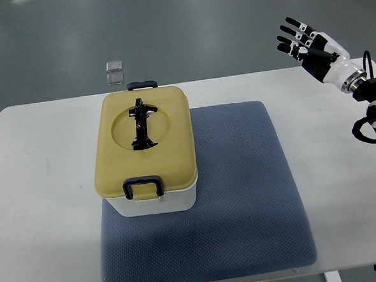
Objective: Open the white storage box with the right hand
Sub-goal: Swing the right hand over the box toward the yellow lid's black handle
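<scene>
A white storage box [155,204] with a yellow lid [146,143] stands on the left part of a blue mat [242,195]. The lid sits flat on the box. A dark folding handle [140,125] lies in the lid's round recess, and dark latches show at the near edge [143,185] and the far edge [141,85]. My right hand [300,41] hovers high at the upper right, beyond the table's far edge, fingers spread and holding nothing. It is well apart from the box.
The mat lies on a white table [44,188]. Two small clear squares [114,71] lie on the grey floor beyond the table. The right arm's dark joints and cables [375,113] hang at the right edge.
</scene>
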